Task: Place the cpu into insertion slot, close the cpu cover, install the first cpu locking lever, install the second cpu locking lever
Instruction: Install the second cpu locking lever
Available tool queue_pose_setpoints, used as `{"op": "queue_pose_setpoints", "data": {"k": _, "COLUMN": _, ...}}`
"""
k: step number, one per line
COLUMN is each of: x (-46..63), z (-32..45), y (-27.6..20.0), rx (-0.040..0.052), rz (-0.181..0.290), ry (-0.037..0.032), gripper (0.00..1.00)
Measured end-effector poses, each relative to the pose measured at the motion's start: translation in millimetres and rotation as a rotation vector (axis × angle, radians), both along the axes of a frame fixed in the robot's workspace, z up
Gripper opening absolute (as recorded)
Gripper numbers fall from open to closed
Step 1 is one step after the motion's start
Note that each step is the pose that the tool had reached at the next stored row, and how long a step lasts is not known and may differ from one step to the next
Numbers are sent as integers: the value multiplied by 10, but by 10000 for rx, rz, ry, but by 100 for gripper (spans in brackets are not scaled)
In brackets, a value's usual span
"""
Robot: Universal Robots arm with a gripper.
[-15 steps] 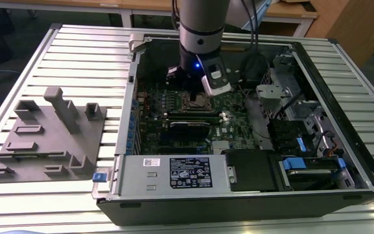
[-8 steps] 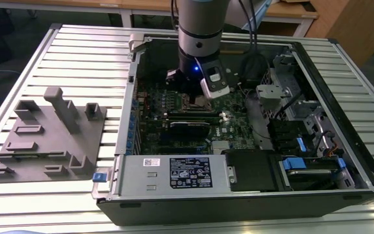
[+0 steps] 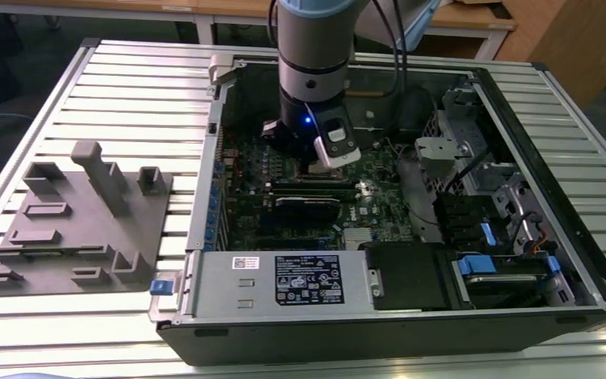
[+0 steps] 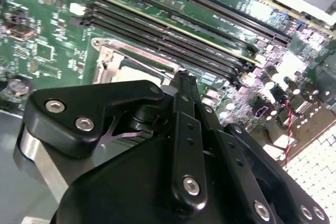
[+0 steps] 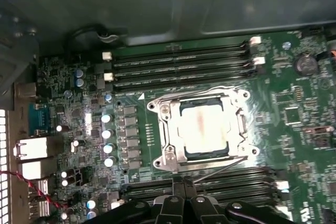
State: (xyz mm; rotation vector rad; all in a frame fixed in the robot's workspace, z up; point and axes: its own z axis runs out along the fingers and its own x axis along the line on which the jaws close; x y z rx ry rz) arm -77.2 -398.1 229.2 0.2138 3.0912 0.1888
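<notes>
In the first wrist view the cpu (image 5: 203, 129) lies flat in the insertion slot (image 5: 158, 162), its dull silver top showing through the window of the cpu cover (image 5: 170, 129), which is folded down over it. One thin wire lever (image 5: 184, 92) runs along the cover's edge beside a memory bank. A second lever (image 5: 220, 169) slants out from the opposite edge, ending close to my gripper (image 5: 182, 182). The black fingers (image 4: 181, 85) are pressed together, empty, just off the cover's edge (image 4: 136, 51). In the exterior view the gripper (image 3: 319, 167) hangs low over the motherboard.
Long black memory slots flank the socket on two sides (image 5: 178, 64) (image 5: 236, 187). Upright capacitors (image 5: 107, 140) stand beside it. The open case has a power supply (image 3: 303, 280) in front and drive bays (image 3: 492, 213) at the exterior view's right. A grey fixture (image 3: 76, 221) sits on the table at the left.
</notes>
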Motion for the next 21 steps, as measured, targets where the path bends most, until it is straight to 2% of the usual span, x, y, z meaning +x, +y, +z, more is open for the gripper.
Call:
{"op": "queue_pose_setpoints", "data": {"k": 3, "x": -22, "z": -36, "y": -7, "rx": 1, "rz": 0, "ry": 0, "gripper": 11}}
{"op": "queue_pose_setpoints", "data": {"k": 8, "x": -22, "z": -48, "y": -7, "rx": 4, "rz": 0, "ry": -2, "gripper": 11}}
{"op": "queue_pose_setpoints", "data": {"k": 13, "x": -32, "z": -159, "y": -12, "rx": 1, "rz": 0, "ry": -1, "gripper": 11}}
{"op": "queue_pose_setpoints", "data": {"k": 21, "x": -59, "z": -180, "y": -12, "rx": 3, "rz": -1, "ry": -5, "gripper": 11}}
